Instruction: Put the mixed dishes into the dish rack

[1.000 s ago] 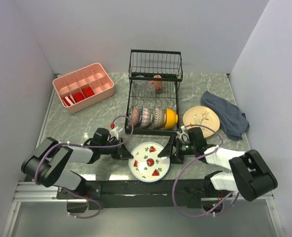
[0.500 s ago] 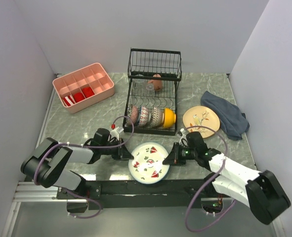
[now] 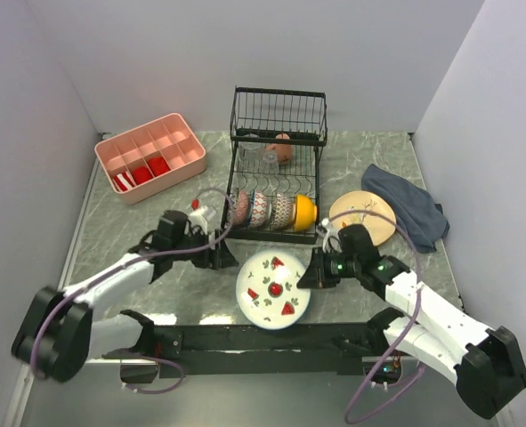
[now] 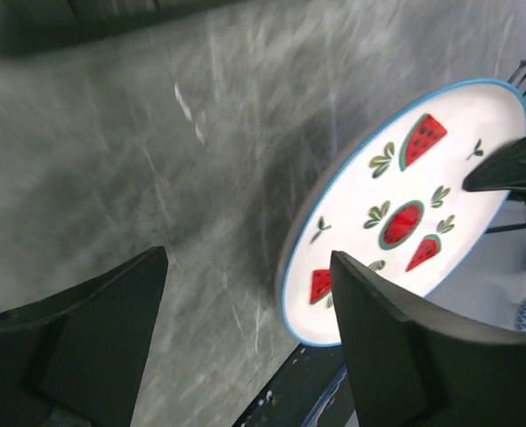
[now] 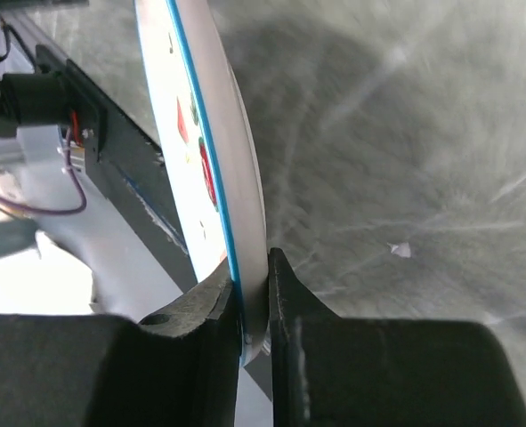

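White with red watermelon slices and a blue rim, the plate [image 3: 273,290] is at the near edge of the marbled table [image 3: 147,222], in front of the black wire dish rack [image 3: 278,116]. The right gripper [image 3: 311,271] pinches its right rim; in the wrist view both fingers [image 5: 285,294] are closed on the edge and the plate is tilted, with a shadow under it. The left gripper [image 3: 222,256] is just left of the plate, its jaws wide apart and holding nothing. An orange bowl [image 3: 306,213] and three patterned bowls [image 3: 263,210] stand on edge in the rack's front slots. A terracotta cup [image 3: 283,149] sits further back. A cream plate [image 3: 362,215] lies to the right of the rack.
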You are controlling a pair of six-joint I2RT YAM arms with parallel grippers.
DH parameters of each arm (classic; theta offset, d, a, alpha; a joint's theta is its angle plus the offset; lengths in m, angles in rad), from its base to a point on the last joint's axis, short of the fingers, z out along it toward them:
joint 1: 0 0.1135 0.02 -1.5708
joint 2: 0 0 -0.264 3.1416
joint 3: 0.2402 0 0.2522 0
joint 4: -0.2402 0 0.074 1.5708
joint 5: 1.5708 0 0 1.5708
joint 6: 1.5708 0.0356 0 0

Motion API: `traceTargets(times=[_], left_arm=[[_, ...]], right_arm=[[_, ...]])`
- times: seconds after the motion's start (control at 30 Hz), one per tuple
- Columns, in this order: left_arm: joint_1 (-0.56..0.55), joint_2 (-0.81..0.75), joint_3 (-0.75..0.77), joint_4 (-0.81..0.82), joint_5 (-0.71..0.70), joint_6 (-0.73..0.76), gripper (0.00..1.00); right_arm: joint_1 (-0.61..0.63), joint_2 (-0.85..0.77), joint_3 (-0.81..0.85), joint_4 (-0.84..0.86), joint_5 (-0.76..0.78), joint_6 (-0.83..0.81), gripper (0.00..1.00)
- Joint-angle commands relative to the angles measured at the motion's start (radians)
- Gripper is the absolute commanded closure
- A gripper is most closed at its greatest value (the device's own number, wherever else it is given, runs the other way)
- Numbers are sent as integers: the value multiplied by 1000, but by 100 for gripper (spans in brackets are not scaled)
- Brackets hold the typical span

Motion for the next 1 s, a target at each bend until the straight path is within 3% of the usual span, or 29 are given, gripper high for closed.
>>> traceTargets(times=[0.0, 0.13, 0.33, 0.4, 0.43, 0.47, 0.5, 0.8, 0.97], left_arm=[[117, -160, 157, -287, 13, 199, 18], [170, -194, 234, -263, -77, 224, 18], [252, -137, 257, -84, -312, 128, 32], [267, -117, 243, -42, -332, 115, 47], [272, -108, 238, -2, -338, 109, 60], [277, -99, 235, 12, -350, 95, 88], [283, -82, 223, 27, -350, 63, 99], [289, 102, 169, 236, -349, -9, 99], [284, 199, 194, 291, -323, -37, 99]], right_arm=[[-8, -36, 291, -143, 0, -212, 100], [-6, 13, 513, -259, 54, -357, 100], [-34, 208, 912, -213, 230, -416, 100], [-52, 260, 1047, -184, 294, -408, 100], [-55, 306, 1089, -165, 340, -407, 100], [-55, 328, 1159, -159, 430, -407, 100], [-55, 349, 1195, -158, 466, -410, 100], [-51, 503, 1419, -86, 1076, -306, 100], [-49, 538, 1434, 5, 1203, -371, 100]])
